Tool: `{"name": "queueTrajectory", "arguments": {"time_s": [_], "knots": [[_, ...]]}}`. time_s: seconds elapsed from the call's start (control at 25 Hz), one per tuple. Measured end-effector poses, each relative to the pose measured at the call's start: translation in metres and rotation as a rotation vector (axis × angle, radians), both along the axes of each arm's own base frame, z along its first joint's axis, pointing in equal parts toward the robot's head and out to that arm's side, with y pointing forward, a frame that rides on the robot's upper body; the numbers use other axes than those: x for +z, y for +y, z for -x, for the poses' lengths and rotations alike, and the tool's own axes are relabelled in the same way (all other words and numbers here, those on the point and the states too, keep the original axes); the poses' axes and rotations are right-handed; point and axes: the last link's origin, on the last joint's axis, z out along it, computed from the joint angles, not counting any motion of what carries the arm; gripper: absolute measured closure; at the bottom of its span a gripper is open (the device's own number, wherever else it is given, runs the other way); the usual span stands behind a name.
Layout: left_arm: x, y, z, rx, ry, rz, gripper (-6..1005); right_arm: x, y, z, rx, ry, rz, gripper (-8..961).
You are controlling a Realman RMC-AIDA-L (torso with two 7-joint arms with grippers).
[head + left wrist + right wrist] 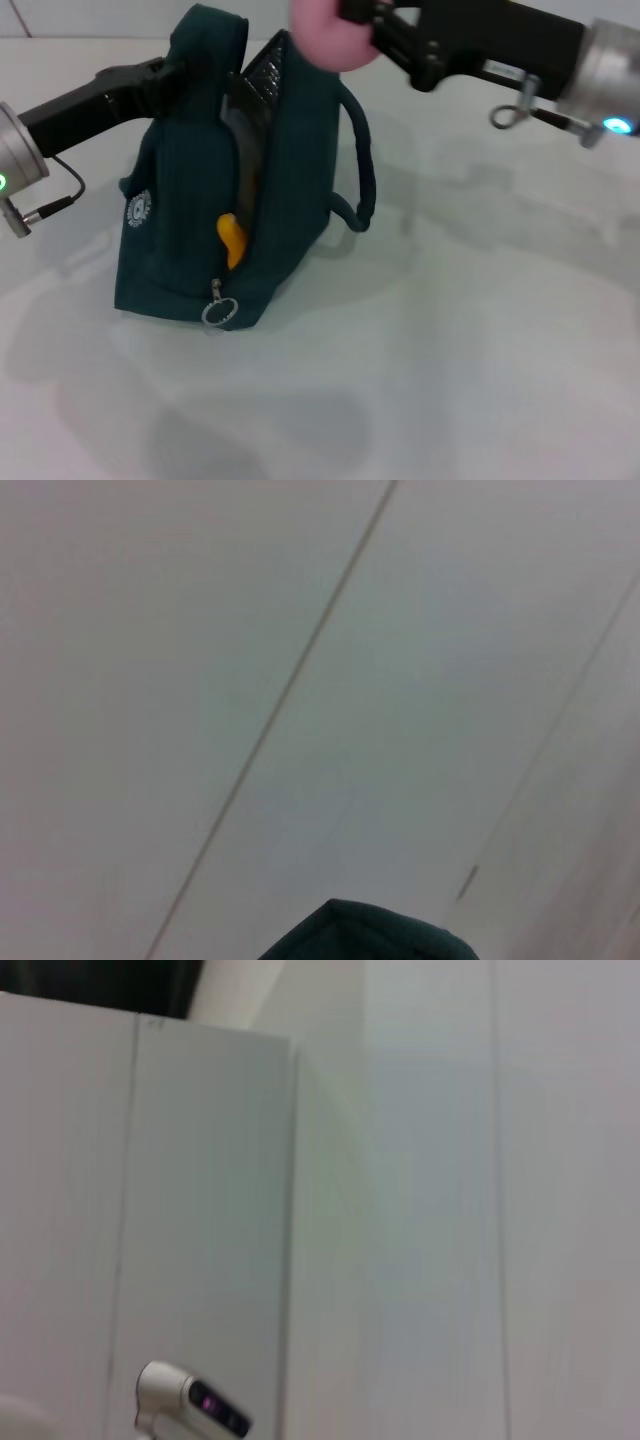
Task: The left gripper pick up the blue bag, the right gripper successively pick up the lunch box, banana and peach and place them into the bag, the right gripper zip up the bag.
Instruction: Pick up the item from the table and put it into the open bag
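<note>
The right gripper (352,35) is holding the pink peach (328,32) clenched in its jaws just above the open top of the blue bag (200,200). The left gripper (172,68) is gripping the bag's upper edge, keeping it upright on the white surface (480,330), with the banana (232,240) and dark lunch box (262,72) showing inside.

Both arms raised and reaching toward the middle

The left gripper (172,68) reaches in from the left, closed on the bag's (200,180) top. The right gripper (362,30) comes in from the right, clamped on the peach (328,35).
</note>
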Motion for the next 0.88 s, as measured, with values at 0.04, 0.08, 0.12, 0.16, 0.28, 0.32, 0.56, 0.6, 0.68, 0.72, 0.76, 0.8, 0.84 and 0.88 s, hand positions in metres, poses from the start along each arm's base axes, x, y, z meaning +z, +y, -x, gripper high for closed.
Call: {"name": "queueTrajectory", "arguments": {"time_s": [0.04,0.08,0.12,0.16,0.28,0.32,0.56,0.6,0.68,0.72,0.76,0.8,0.84,0.88], "knots": [[0.0,0.0,-0.001,-0.007,-0.003,0.0,841,-0.002,0.002,0.004,0.003,-0.014,0.01,840],[0.002,-0.001,-0.003,-0.017,-0.014,-0.004,841,-0.002,0.002,0.004,0.003,-0.014,0.01,845],[0.003,-0.001,-0.004,-0.022,-0.023,-0.008,841,-0.007,0.007,0.009,-0.001,-0.047,0.024,849],[0.004,0.0,-0.005,-0.026,-0.03,-0.013,840,-0.013,0.01,0.011,-0.009,-0.078,0.034,853],[0.007,0.001,-0.008,-0.036,-0.041,-0.022,840,-0.021,0.012,0.011,-0.027,-0.107,0.04,865],[0.008,0.002,-0.008,-0.039,-0.041,-0.023,839,-0.026,0.012,0.01,-0.039,-0.124,0.042,851],[0.009,0.003,-0.01,-0.049,-0.035,-0.022,838,-0.041,0.017,0.02,-0.035,-0.185,0.037,719],[0.009,0.004,-0.011,-0.051,-0.033,-0.02,838,-0.04,0.018,0.022,-0.032,-0.183,0.029,682],[0.009,0.004,-0.011,-0.053,-0.031,-0.018,837,-0.038,0.022,0.028,-0.025,-0.172,0.008,648],[0.008,0.004,-0.011,-0.053,-0.03,-0.017,837,-0.037,0.024,0.031,-0.023,-0.168,-0.002,630],[0.008,0.004,-0.012,-0.054,-0.03,-0.017,837,-0.037,0.026,0.033,-0.023,-0.165,-0.009,613],[0.008,0.004,-0.012,-0.054,-0.03,-0.017,837,-0.037,0.027,0.036,-0.023,-0.166,-0.015,596],[0.008,0.004,-0.012,-0.054,-0.029,-0.018,836,-0.037,0.029,0.038,-0.024,-0.167,-0.019,579],[0.008,0.004,-0.012,-0.055,-0.028,-0.019,836,-0.037,0.03,0.039,-0.024,-0.17,-0.022,574]]}}
